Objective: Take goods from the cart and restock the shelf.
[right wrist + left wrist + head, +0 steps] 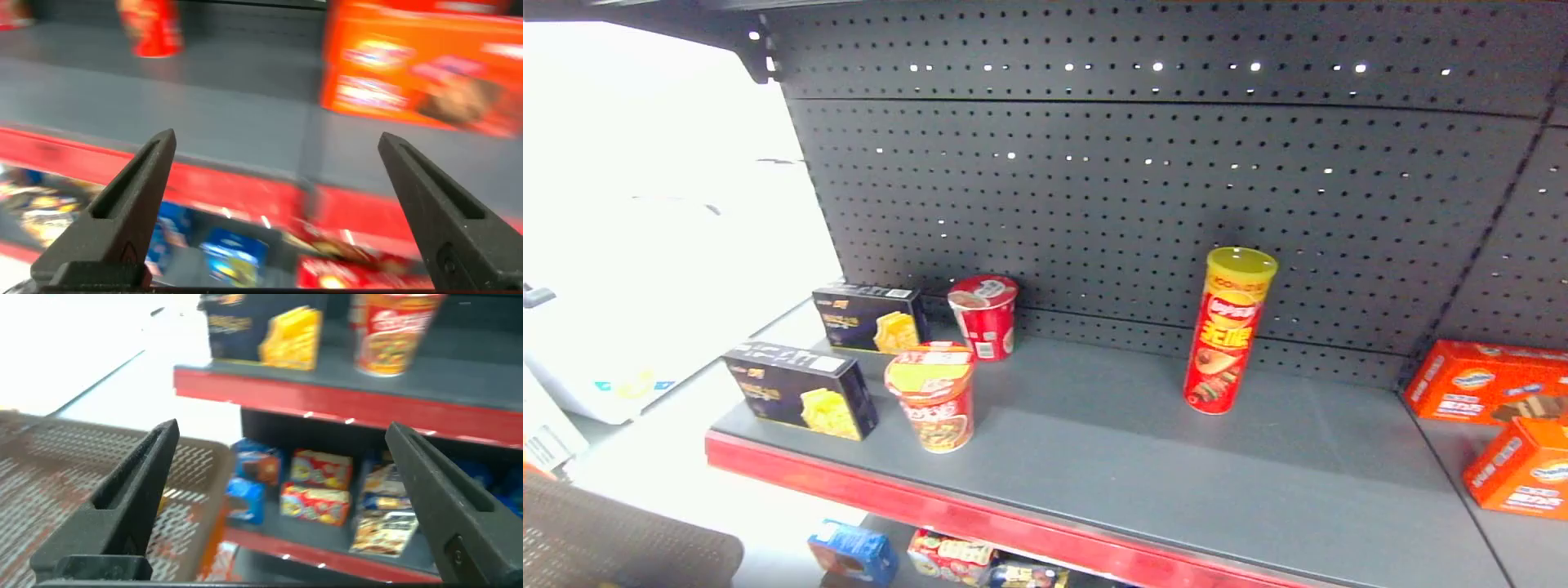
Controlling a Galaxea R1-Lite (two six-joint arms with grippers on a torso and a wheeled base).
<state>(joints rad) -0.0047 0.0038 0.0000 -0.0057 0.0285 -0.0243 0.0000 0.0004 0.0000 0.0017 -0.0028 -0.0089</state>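
Left gripper (279, 427) and right gripper (275, 136) gape wide, both empty.

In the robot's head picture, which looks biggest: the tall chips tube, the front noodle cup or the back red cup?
1. Chips tube, tallest by far.
2. Front noodle cup.
3. Back red cup. It looks a bit smaller, but it stands farther back, so the two cups may really match.

The shelf (1094, 457) is grey with a red edge. The chip can (1227, 335) is red with a yellow lid.
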